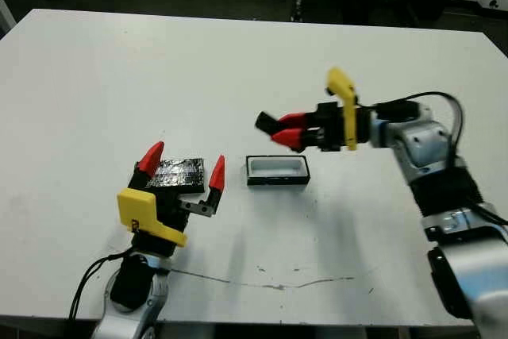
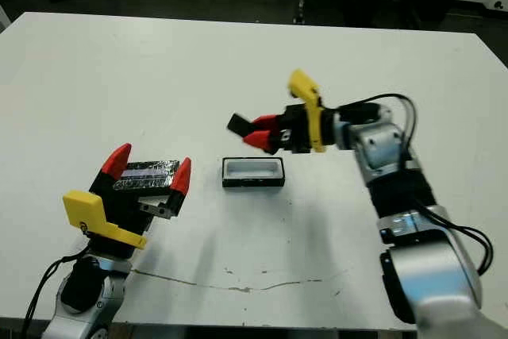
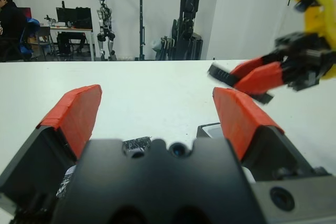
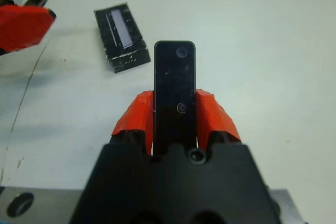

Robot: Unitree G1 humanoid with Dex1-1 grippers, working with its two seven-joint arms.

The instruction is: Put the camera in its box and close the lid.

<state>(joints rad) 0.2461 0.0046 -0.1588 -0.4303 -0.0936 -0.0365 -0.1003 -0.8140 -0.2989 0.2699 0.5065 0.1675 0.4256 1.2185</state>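
Desk (image 1: 95, 77): white, broad, carrying the lid and the box; a thin dark scratch runs along its near edge.

Right gripper (image 1: 287, 131): raised above the desk, just beyond and to the right of the box, jaws pinching the camera by its long sides.

Left gripper (image 1: 184, 171): raised above the desk's near left, jaws spread wide and holding nothing, clear of the lid.

Lid (image 1: 176, 173): flat black slab with a crinkly, shiny top, lying on the desk left of the box and apart from it. Likely light and stiff, the glossy face probably slippery; best taken by its long edges.

Box (image 1: 277, 170): shallow black tray with white lining, open and empty, at the desk's middle.

Camera (image 4: 174, 90): thin black bar, held clear of the desk and not yet over the box. Judged light, rigid and smooth; the mid-length grip looks sound.

View notes: the right wrist view alone shows the camera's face with its two small lenses and its free end past the fingertips; it omits the box, which the head views place.
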